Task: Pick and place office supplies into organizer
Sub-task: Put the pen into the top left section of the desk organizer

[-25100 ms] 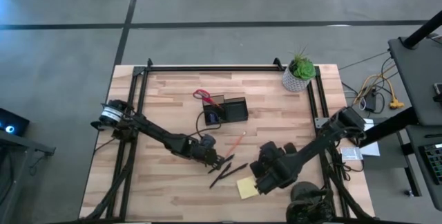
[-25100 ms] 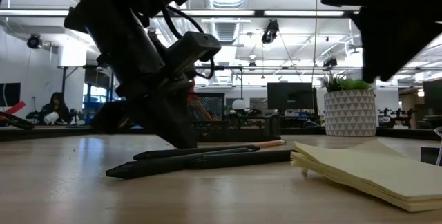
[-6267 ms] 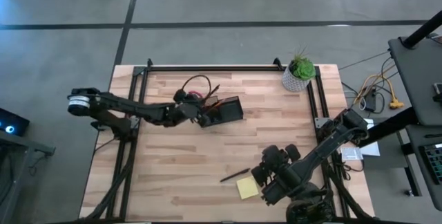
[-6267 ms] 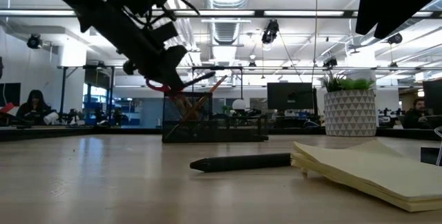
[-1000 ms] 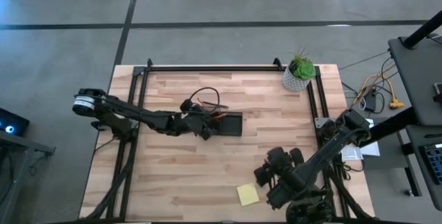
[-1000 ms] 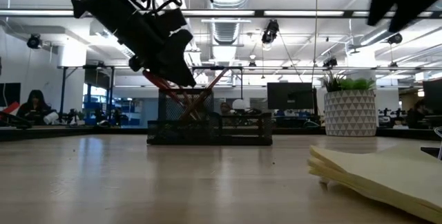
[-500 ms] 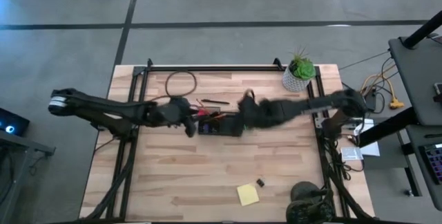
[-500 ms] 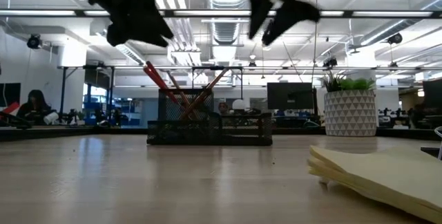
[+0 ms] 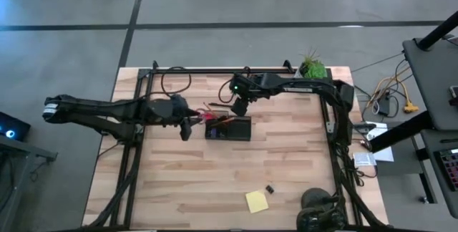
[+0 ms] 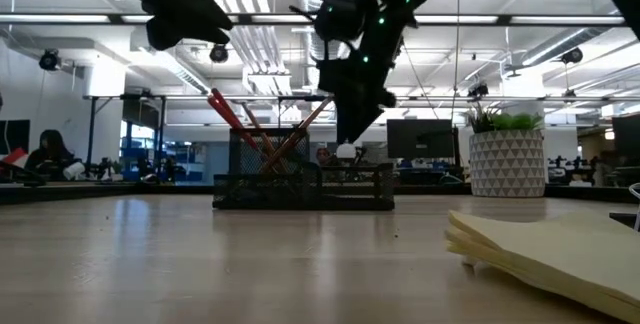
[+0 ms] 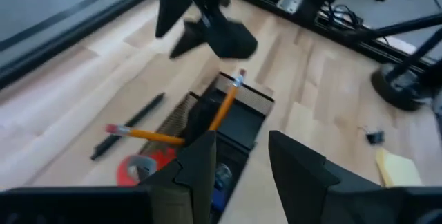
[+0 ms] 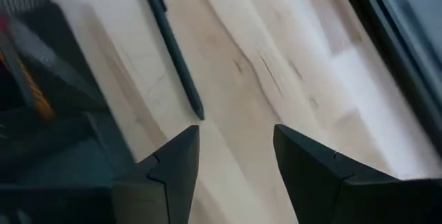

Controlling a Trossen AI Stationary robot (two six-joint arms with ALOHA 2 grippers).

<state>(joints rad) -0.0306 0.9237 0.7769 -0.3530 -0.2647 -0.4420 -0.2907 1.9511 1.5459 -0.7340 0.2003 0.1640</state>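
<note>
Organizer (image 9: pixel 230 129) – scissors (image 11: pixel 138 169), pencils (image 11: pixel 222 106) inside.

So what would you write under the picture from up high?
Both arms meet over the black organizer mid-table, while a yellow sticky-note pad and a small binder clip wait nearby.

The organizer (image 9: pixel 228 128) stands in the middle of the table (image 9: pixel 186 182). A pen (image 9: pixel 217 105) lies behind it. The sticky-note pad (image 9: pixel 256 201) and a binder clip (image 9: pixel 270 188) lie near the front edge.
</note>
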